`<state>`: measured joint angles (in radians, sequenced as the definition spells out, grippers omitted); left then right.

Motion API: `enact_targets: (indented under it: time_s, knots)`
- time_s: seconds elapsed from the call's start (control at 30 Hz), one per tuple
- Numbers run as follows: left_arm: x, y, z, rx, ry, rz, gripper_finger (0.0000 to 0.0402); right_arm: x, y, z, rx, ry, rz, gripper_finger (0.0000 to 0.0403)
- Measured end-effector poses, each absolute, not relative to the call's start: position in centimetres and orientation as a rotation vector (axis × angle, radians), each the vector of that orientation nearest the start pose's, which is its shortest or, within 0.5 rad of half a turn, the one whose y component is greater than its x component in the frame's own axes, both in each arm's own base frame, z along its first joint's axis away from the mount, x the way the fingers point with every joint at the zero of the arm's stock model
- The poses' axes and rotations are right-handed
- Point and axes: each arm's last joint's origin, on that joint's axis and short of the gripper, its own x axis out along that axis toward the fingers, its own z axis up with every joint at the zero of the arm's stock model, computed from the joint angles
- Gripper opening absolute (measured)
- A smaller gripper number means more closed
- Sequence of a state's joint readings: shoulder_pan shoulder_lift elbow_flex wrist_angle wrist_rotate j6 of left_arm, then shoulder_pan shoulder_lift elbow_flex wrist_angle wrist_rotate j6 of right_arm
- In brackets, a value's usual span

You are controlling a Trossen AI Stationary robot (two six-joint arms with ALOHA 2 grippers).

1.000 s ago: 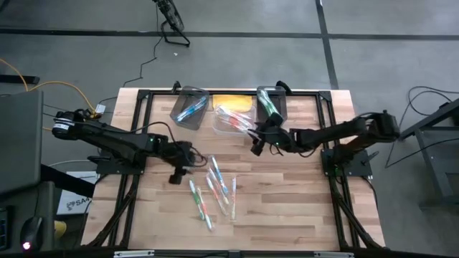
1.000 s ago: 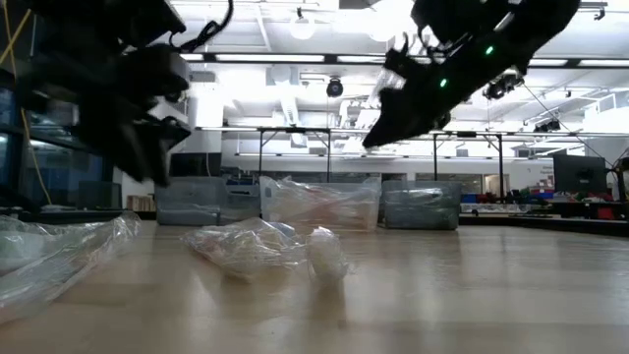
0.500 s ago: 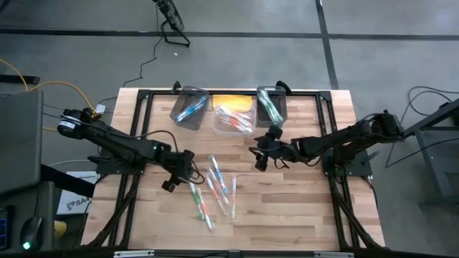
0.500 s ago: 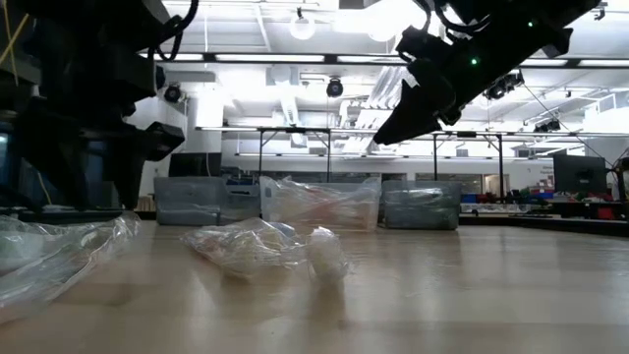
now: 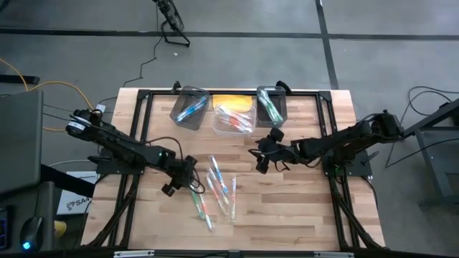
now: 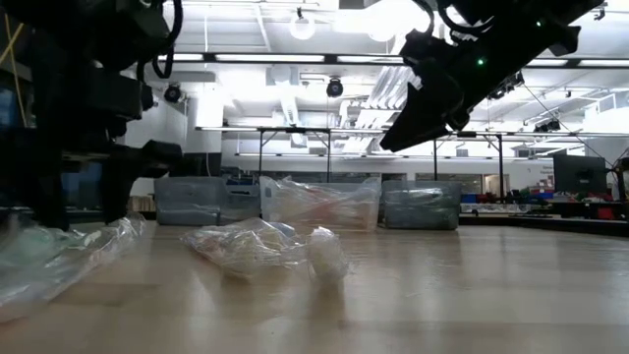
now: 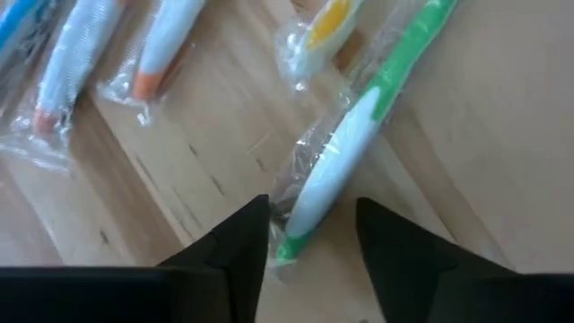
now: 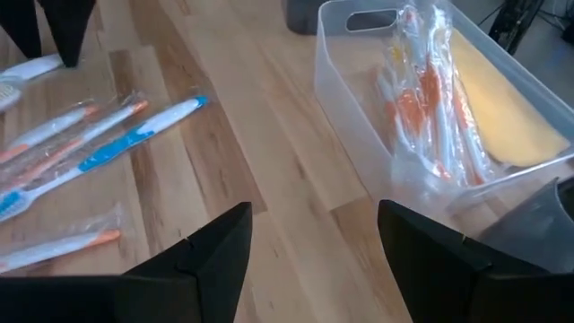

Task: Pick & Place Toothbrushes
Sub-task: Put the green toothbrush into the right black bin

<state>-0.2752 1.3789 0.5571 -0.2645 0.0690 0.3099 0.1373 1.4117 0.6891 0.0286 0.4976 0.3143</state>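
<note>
Several wrapped toothbrushes (image 5: pixel 215 190) lie flat on the wooden table's middle. My left gripper (image 5: pixel 188 183) is low over their left side and open. In the left wrist view its fingers (image 7: pixel 309 238) stand on either side of the handle end of a green-and-white toothbrush (image 7: pixel 350 152) in a clear wrapper. My right gripper (image 5: pixel 264 159) hovers open and empty between the loose toothbrushes (image 8: pixel 99 144) and the clear bin (image 8: pixel 359 90), its fingers (image 8: pixel 314 242) wide apart. The clear bin holds orange toothbrushes (image 8: pixel 421 99). My left gripper comes at the green toothbrush from above on a slant, one finger on each side of its handle end (image 7: pixel 296 229). The toothbrush lies flat on the table. Whether a finger touches the wrapper I cannot tell.
Three bins stand in a row at the far edge: a dark one (image 5: pixel 190 107) with blue toothbrushes, the clear one (image 5: pixel 233 115) with a yellow thing in it, and a dark one (image 5: pixel 271 104) with green toothbrushes. Bare wood lies toward the near right.
My left gripper has sunk toward the table and moved toward the near edge, onto the green toothbrush, rolling its wrist. My right gripper has drawn back from the bins toward the table's middle. The toothbrushes have not moved.
</note>
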Motion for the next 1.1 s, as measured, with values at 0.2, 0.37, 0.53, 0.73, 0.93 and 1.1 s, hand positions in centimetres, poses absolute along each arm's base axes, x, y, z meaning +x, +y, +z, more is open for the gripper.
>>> enact_targets:
  time_s: [0.2, 0.37, 0.53, 0.73, 0.93, 1.1]
  knots:
    - [21.5, -6.4, 13.8, 0.371, 1.046, -0.506, 0.0093, 27.1, 2.9, 18.6, 0.075, 0.616, -0.429, 0.0234]
    - [21.3, -6.4, 13.8, 0.31, 1.071, -0.524, 0.0015, 27.0, 3.4, 18.6, 0.067, 0.624, -0.413, 0.0234]
    - [20.8, -6.5, 13.7, 0.236, 1.121, -0.571, 0.002, 26.9, 3.8, 18.5, 0.061, 0.626, -0.398, 0.0234]
    - [20.2, -6.6, 15.5, 0.152, 1.247, -0.609, 0.0008, 26.6, 4.5, 18.4, 0.098, 0.644, -0.394, 0.0234]
    - [21.6, -6.6, 19.1, 0.215, 1.133, -0.486, 0.0007, 25.6, 5.5, 19.3, 0.125, 0.63, -0.388, 0.0234]
    - [22.9, -6.2, 21.2, 0.306, 1.087, -0.323, 0.0006, 25.6, 7.1, 20.8, 0.113, 0.51, -0.3, 0.0234]
